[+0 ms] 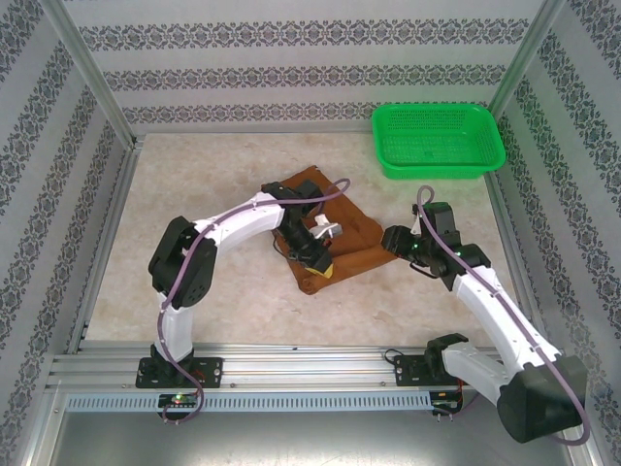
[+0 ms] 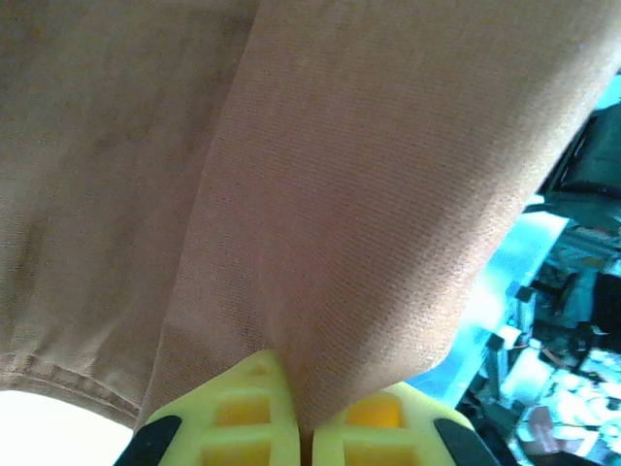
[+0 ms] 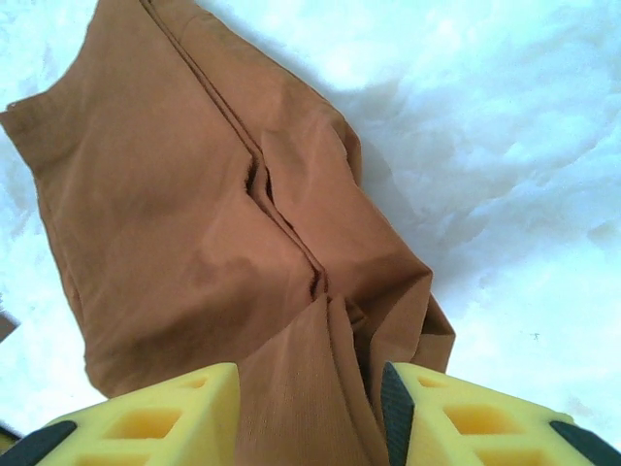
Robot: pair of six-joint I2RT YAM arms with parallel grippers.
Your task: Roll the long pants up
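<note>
Pinching the long pants [image 1: 361, 243] in left fingers [image 2: 243, 419]; straddling a fold with right fingers [image 3: 155, 419], hold unclear. Risks slipping under uneven pull.

I can't make out anything to read here: no lettering, label, brand mark, number or sign is legible on anything in these views.
</note>
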